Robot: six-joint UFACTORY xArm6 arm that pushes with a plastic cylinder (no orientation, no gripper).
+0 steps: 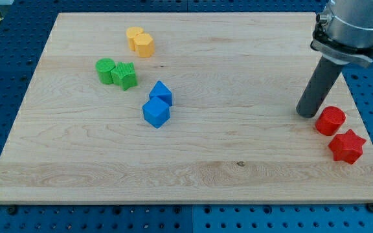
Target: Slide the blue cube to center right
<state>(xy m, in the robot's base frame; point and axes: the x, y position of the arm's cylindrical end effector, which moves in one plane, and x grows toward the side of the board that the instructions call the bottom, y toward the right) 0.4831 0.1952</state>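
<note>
A pale wooden board [193, 162] lies on a blue perforated bench, and my tip [305, 114] rests near the board's right edge, just beside the red cylinder [330, 120] with the red star [346, 145] below it; I have no fingers, only a bare rod holding nothing. The blue cube [155, 112] sits left of centre, touching a second blue block [161, 93] above it, well apart from my tip. By my judgement the approach has not begun: I must cross to the cube's left side and push it towards the right edge's middle.
</note>
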